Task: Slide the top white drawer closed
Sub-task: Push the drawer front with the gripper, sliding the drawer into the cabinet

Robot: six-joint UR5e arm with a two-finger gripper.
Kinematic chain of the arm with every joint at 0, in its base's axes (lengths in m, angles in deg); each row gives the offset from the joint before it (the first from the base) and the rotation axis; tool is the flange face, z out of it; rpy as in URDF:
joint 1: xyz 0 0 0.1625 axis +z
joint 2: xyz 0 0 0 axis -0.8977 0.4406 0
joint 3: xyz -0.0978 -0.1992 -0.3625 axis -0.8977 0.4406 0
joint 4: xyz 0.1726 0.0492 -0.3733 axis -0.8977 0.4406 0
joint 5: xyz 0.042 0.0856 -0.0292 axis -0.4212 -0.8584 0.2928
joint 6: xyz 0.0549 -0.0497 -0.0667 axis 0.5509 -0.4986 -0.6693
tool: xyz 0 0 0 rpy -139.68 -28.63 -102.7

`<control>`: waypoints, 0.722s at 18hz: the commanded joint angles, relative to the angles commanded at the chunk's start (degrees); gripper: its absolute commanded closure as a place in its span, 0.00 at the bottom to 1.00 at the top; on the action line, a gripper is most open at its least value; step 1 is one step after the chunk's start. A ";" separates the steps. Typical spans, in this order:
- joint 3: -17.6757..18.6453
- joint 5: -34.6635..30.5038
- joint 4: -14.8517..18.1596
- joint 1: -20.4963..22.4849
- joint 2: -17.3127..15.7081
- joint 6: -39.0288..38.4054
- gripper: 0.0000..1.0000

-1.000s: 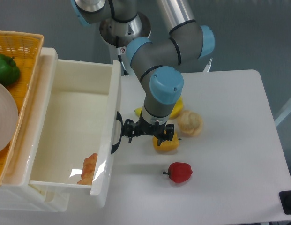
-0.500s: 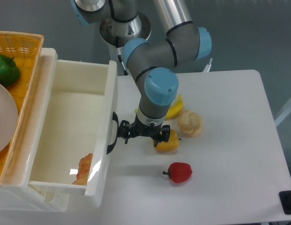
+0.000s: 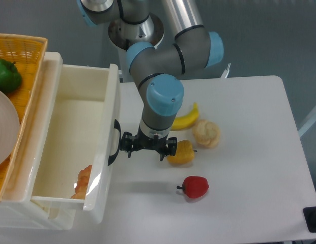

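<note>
Spanning most of the view, a white counter (image 3: 249,168) sits before a grey-blue wall (image 3: 269,35). On it lie a banana (image 3: 184,119), a bun (image 3: 206,133), a yellow pepper (image 3: 181,152) and a red pepper (image 3: 195,186). The drawer (image 3: 71,142) stands pulled out at left, pastry (image 3: 82,181) inside, beside an orange basket (image 3: 18,51). The hand (image 3: 128,145) sits just beside the black handle (image 3: 114,142), open and not gripping it.

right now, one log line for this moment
drawer: part open | gripper: at handle, pushing | grip state: open
</note>
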 joint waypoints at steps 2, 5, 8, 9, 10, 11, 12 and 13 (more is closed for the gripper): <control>-0.18 0.09 0.00 -0.52 0.00 -0.35 0.00; -0.26 0.09 -0.09 -1.31 0.09 -1.32 0.00; -0.35 0.09 -0.09 -1.84 0.00 -2.11 0.00; -0.44 0.09 -0.09 -2.28 -0.09 -2.46 0.00; -0.44 0.00 -0.09 -2.37 0.00 -2.73 0.00; -0.44 0.09 -0.09 -2.46 -0.09 -2.90 0.00; -0.44 0.09 -0.09 -2.81 -0.09 -2.90 0.00; -0.44 0.09 -0.09 -3.16 -0.09 -2.99 0.00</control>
